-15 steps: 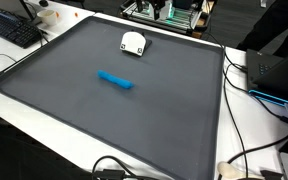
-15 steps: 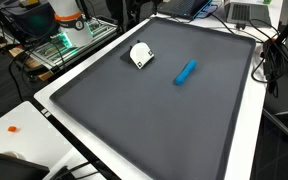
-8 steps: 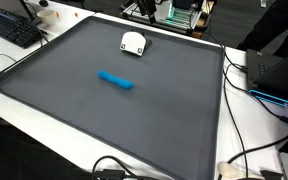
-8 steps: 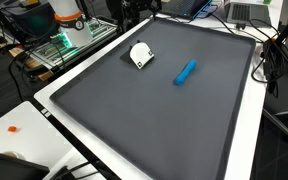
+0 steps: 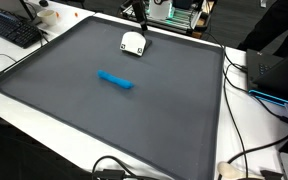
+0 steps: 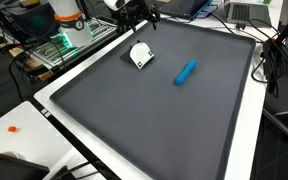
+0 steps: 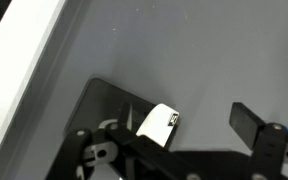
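A small white rounded device (image 5: pixel 133 43) lies near the far edge of a dark grey mat (image 5: pixel 104 120), and it also shows in the exterior view from the other side (image 6: pixel 141 55). A blue marker-like stick (image 5: pixel 116 80) lies flat near the mat's middle (image 6: pixel 186 72). My gripper (image 5: pixel 141 13) hangs above the mat's far edge, just beyond the white device and apart from it (image 6: pixel 141 14). In the wrist view its jaws (image 7: pixel 204 125) are open and empty near the white device and its dark base. The blue stick is partly in the wrist view.
The mat (image 6: pixel 164 120) lies on a white table (image 5: pixel 259 140) whose edge shows in the wrist view (image 7: pixel 24 70). A keyboard (image 5: pixel 14 30) sits at one corner. Cables (image 5: pixel 246 150) run along a side. Electronics (image 6: pixel 69 35) stand beyond the mat.
My gripper has come down into both exterior views at the mat's far edge, closer to the white device. The white device and blue stick have not moved.
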You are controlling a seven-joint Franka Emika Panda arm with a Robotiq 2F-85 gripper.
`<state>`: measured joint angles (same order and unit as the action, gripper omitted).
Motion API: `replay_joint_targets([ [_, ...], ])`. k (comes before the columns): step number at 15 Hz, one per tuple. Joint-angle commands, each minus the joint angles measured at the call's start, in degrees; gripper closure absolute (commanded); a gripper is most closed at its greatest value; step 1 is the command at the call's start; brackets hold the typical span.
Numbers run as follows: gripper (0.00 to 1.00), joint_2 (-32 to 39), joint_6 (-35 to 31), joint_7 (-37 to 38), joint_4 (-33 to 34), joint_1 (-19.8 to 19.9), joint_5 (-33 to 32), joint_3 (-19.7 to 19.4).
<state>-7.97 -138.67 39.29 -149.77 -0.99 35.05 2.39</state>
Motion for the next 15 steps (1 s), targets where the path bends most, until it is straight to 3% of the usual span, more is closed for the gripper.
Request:
replay_joint_targets([
  [1, 0.0, -0.59, -7.26, 6.4, -3.68, 0.06, 4.01, 0.44],
  [7, 0.0, 0.97, -12.48, 14.81, -5.26, -0.02, 1.35, 1.0],
  [15, 0.0, 3.7, -16.37, 19.34, -5.47, -0.38, -3.47, 1.29],
])
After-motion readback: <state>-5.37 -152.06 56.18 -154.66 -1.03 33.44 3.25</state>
